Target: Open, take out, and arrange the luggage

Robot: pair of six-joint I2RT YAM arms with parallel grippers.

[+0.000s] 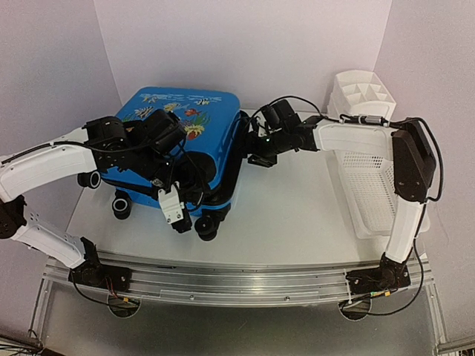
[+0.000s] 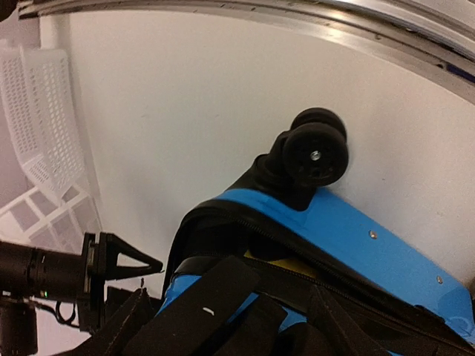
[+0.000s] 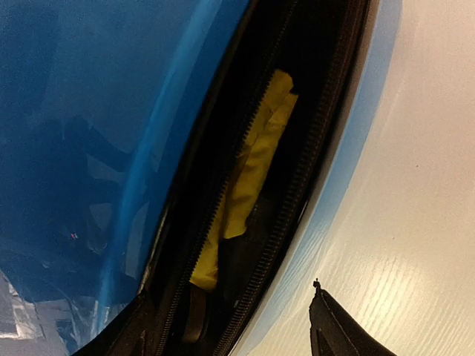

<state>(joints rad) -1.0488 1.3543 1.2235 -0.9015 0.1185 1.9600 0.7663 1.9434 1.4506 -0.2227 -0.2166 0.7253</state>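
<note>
the luggage (image 1: pixel 217 144) lies between your left hand (image 1: pixel 172 206) and right hand (image 1: pixel 254 152) on the tabletop (image 1: pixel 297 211), zip (image 3: pixel 297 185) parted, lid (image 1: pixel 174 107) down — yellow item (image 3: pixel 252 170) inside, nothing taken out; neither hand's grip can be told.

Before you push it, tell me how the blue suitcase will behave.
The suitcase looks hard-shelled, so probably stiff, not floppy. Lying flat with its wheels sideways, it will likely slide rather than roll. Its zip is partly open, so the lid may lift.
</note>
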